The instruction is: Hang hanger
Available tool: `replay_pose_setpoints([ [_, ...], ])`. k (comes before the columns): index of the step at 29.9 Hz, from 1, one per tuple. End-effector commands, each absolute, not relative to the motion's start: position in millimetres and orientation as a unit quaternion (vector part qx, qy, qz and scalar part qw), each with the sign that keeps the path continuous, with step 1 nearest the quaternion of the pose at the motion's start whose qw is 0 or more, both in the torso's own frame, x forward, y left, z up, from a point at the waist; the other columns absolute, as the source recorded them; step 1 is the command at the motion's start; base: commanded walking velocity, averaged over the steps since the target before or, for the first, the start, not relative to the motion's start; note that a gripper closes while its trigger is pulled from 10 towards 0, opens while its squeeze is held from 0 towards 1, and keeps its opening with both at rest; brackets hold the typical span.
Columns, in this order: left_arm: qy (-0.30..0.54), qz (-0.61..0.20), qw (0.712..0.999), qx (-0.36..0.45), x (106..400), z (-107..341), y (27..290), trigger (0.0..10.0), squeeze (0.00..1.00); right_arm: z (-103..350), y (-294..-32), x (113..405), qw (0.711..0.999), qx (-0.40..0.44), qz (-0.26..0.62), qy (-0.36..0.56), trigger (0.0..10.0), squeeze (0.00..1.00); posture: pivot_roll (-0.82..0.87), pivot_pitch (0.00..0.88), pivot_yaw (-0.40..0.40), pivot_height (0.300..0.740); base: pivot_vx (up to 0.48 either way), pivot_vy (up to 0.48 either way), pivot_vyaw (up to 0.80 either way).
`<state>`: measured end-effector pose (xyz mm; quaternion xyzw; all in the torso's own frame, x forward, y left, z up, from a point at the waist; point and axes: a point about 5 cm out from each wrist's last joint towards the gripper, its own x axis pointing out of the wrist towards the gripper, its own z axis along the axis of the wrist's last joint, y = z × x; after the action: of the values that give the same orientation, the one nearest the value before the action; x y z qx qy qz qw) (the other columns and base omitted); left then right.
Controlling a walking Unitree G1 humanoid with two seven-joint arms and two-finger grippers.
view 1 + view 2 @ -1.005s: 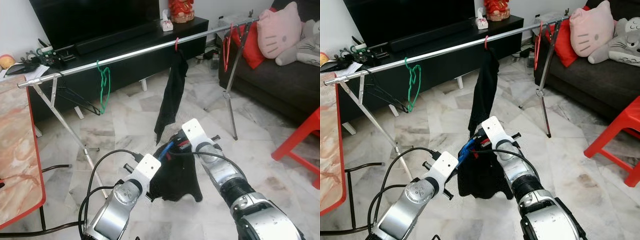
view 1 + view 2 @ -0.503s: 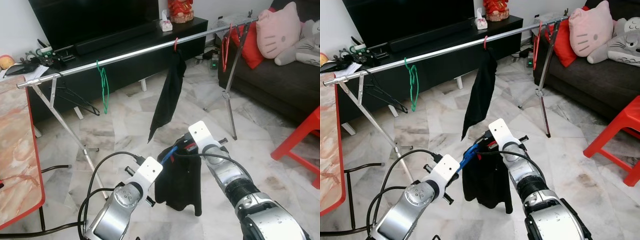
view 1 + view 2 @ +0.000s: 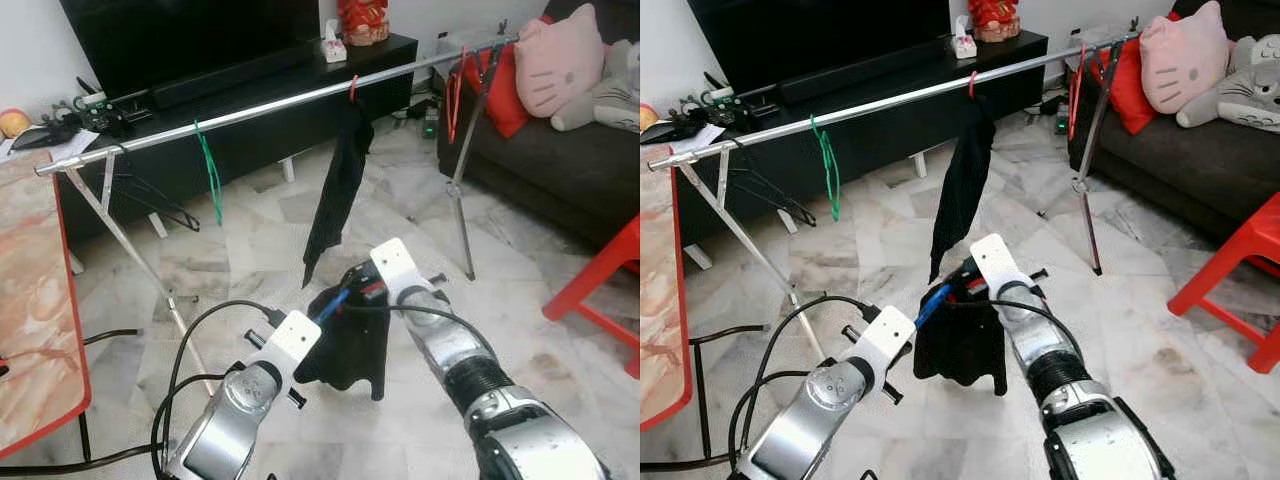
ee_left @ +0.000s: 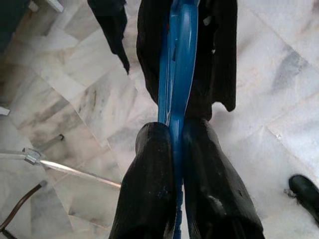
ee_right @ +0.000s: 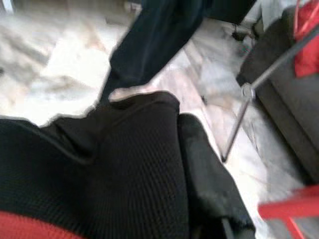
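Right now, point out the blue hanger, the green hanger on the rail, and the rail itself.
blue hanger (image 4: 175, 64), left wrist view, on its flat blue arm just beyond the fingers.
green hanger (image 3: 211, 170), left eye view, on its hanging wire body.
rail (image 3: 270, 105), left eye view, on the bare metal bar.

Glossy blue plastic hanger (image 4: 174, 74) — matt black cloth (image 3: 958, 340)

Right gripper (image 3: 358, 290) was buried in black cloth (image 3: 345, 340); blue hanger (image 4: 175, 64) mostly covered; right wrist pic blurred.
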<state>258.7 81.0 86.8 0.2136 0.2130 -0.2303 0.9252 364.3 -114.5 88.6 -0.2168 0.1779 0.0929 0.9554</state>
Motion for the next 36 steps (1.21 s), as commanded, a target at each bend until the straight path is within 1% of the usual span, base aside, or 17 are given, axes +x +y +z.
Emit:
replay_pose_setpoints([
  [1,0.200,-0.233,0.930,0.200,264,92,82,10.0,0.00,98,-98,365,0.961,-0.190,0.130,0.153,10.0,0.00,-0.11,0.000,0.059,0.740,0.000,0.000,0.00],
  [2,0.197,-0.258,0.930,0.175,261,94,74,10.0,0.00,99,-88,364,0.960,-0.185,0.152,0.146,10.0,0.00,-0.11,0.000,0.059,0.740,0.000,0.000,0.00],
  [5,0.196,-0.282,0.928,0.143,258,96,65,10.0,0.00,99,-82,362,0.959,-0.184,0.163,0.143,10.0,0.00,-0.11,0.000,0.058,0.740,0.000,0.000,0.00],
  [12,0.191,-0.295,0.927,0.129,257,96,62,10.0,0.00,100,-79,360,0.957,-0.185,0.174,0.143,10.0,0.00,-0.12,0.000,0.057,0.740,0.000,0.000,0.00],
  [17,0.188,-0.298,0.930,0.103,259,98,58,10.0,0.00,101,-68,355,0.949,-0.181,0.220,0.134,10.0,0.00,-0.11,0.000,0.056,0.740,0.000,0.000,0.00],
  [20,0.187,-0.299,0.930,0.101,259,98,58,10.0,0.00,105,-66,356,0.947,-0.179,0.235,0.126,10.0,0.00,-0.11,0.000,0.056,0.740,0.000,0.000,0.00],
  [26,0.190,-0.292,0.930,0.115,260,95,59,10.0,0.00,114,-83,362,0.947,-0.197,0.221,0.122,10.0,0.00,-0.11,0.000,0.055,0.740,0.000,0.000,0.00],
  [33,0.188,-0.207,0.950,0.140,276,94,74,10.0,0.00,122,-110,367,0.952,-0.215,0.179,0.125,10.0,0.00,-0.13,0.000,0.059,0.740,0.000,0.000,0.00],
  [36,0.179,-0.194,0.954,0.140,279,97,76,10.0,0.00,122,-109,366,0.952,-0.214,0.184,0.123,10.0,0.00,-0.13,0.000,0.060,0.740,0.000,0.000,0.00],
])
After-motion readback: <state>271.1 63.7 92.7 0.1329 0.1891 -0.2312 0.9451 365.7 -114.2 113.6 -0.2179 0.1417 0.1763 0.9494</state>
